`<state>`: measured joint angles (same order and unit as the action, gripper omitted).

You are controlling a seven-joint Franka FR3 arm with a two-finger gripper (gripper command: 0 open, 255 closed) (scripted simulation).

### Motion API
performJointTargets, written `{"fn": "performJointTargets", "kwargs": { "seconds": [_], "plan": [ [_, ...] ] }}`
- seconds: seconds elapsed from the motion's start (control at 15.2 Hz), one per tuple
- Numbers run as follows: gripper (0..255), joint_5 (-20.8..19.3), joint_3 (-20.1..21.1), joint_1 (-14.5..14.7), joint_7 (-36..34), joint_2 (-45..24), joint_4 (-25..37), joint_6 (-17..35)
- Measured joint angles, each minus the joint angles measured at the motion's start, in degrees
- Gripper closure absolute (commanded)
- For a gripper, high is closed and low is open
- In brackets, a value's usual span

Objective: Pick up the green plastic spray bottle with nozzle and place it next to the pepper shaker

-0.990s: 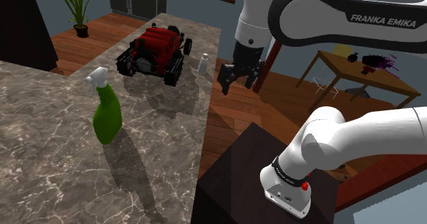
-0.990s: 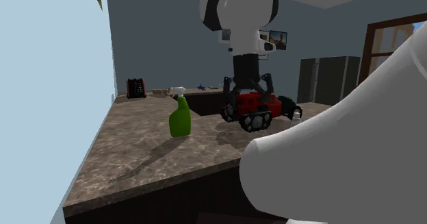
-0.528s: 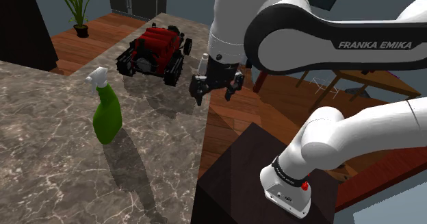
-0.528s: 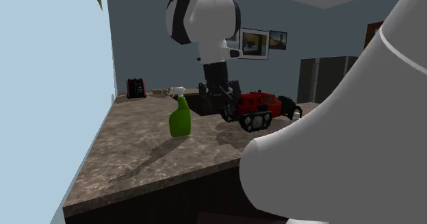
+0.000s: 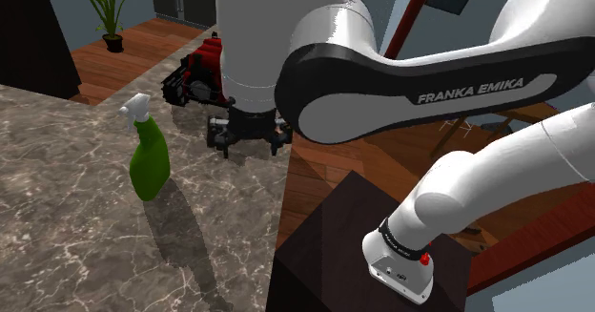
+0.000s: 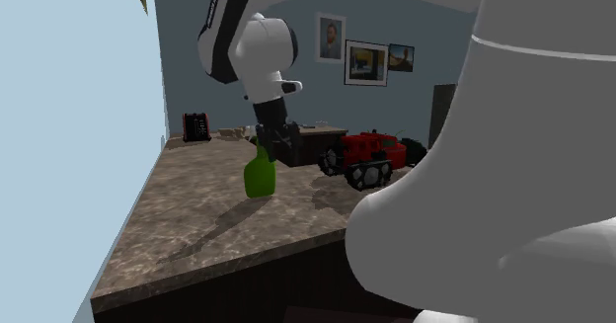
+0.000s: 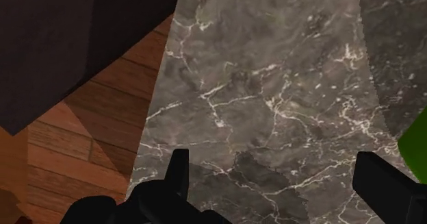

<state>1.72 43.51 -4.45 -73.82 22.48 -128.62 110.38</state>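
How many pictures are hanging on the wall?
3, on the wall in the second exterior view: a tall picture highest, a bigger picture beside it, a small picture furthest right. The arm could hide more.

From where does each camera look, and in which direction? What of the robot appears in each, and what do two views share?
Shoulder view: beside the stand, looking down over the marble counter; white arm and open gripper show.
Second exterior view: low by the counter's edge, facing the wall with framed pictures; a large white arm link covers its right.
Wrist view: on the hand, looking down at the counter's edge; both black fingers show.
Shared: the first two show the green spray bottle and red toy vehicle.
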Motion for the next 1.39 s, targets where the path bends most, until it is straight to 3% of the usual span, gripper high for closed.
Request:
{"fn": "performJointTargets", "kwargs": {
  "seconds": [0.2,0.33,0.46,0.59,0.73,1.06,1.19,1.39],
  "plan": [
    [0,-6.88,7.20,-4.13,-10.09,-8.13,6.16,0.23],
    [0,-13.96,12.26,-6.48,-18.38,-15.54,10.42,-0.31],
    [0,-23.33,16.15,-6.23,-27.96,-25.35,16.46,-3.47],
    [0,-31.72,16.06,-2.47,-35.79,-33.86,22.30,-7.45],
    [0,-38.24,13.83,3.28,-41.32,-41.13,29.07,-11.93],
    [0,-49.42,6.46,17.98,-48.79,-55.83,46.86,-21.13],
    [0,-50.49,5.60,18.82,-49.42,-57.14,47.78,-21.13],
    [0,-50.87,5.31,17.87,-49.90,-57.20,46.09,-19.55]
  ]
}}
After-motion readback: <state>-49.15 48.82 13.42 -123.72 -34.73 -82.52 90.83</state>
